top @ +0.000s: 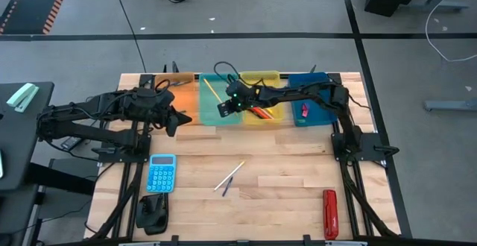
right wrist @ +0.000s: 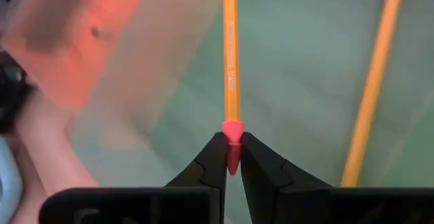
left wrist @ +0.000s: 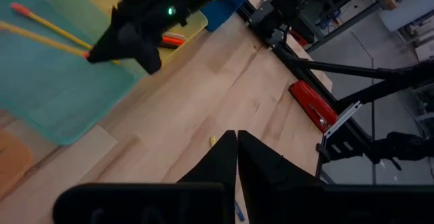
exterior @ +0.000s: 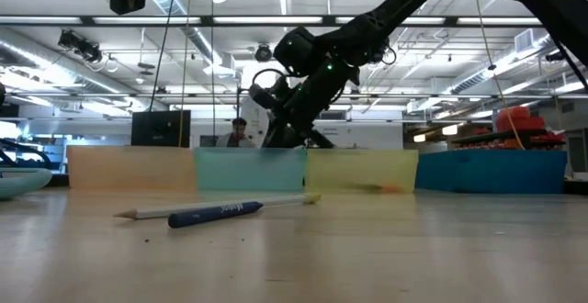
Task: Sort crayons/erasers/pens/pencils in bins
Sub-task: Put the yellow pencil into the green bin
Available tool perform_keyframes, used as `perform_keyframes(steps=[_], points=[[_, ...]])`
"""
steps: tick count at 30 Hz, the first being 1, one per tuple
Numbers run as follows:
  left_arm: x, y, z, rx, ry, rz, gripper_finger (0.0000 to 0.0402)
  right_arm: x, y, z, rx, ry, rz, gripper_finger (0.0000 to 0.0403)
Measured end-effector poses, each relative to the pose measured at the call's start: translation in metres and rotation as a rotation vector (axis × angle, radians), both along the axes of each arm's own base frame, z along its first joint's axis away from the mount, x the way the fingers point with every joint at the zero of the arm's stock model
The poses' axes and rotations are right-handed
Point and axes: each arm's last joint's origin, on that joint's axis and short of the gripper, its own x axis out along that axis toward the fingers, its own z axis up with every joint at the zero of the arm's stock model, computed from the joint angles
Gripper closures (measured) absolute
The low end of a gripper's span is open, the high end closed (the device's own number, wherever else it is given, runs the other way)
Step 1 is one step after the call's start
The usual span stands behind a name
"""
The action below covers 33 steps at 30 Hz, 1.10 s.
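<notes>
Over the teal bin (top: 216, 104), right hand (right wrist: 232, 157) pinches a pencil (right wrist: 231, 61).

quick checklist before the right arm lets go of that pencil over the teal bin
1. Right pincer shut on the pencil at its pink eraser end: ok.
2. Pencil over the teal bin: ok.
3. Another pencil already lies in the bin, apart from the held one: ok.
4. Left pincer shut, waiting by the orange bin, clear of the drop: ok.
5. Height above the bin floor: low.
</notes>
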Motion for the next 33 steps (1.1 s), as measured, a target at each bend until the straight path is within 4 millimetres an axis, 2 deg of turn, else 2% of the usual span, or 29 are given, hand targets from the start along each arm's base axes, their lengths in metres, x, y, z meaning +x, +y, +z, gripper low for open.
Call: perform_keyframes(steps=[7, 14, 26, 29, 33], points=[[0.000, 0.000, 0.000, -0.005, -0.002, 0.002, 0.0390, 0.005, 0.013, -0.013, 0.029, 0.038, 0.034, 0.0362], [0.000, 0.000, 0.000, -0.022, -0.003, 0.012, 0.0375, -0.001, 0.012, -0.020, 0.099, 0.099, -0.036, 0.0357], [0.000, 0.000, 0.000, -0.028, -0.004, 0.014, 0.0386, -0.004, 0.009, -0.021, 0.117, 0.117, -0.060, 0.0352], [0.000, 0.000, 0.000, -0.029, -0.004, 0.014, 0.0379, -0.004, 0.011, -0.020, 0.121, 0.112, -0.058, 0.0333], [0.000, 0.000, 0.000, -0.045, -0.006, 0.023, 0.0375, -0.002, 0.013, -0.013, 0.110, 0.083, -0.055, 0.0284]])
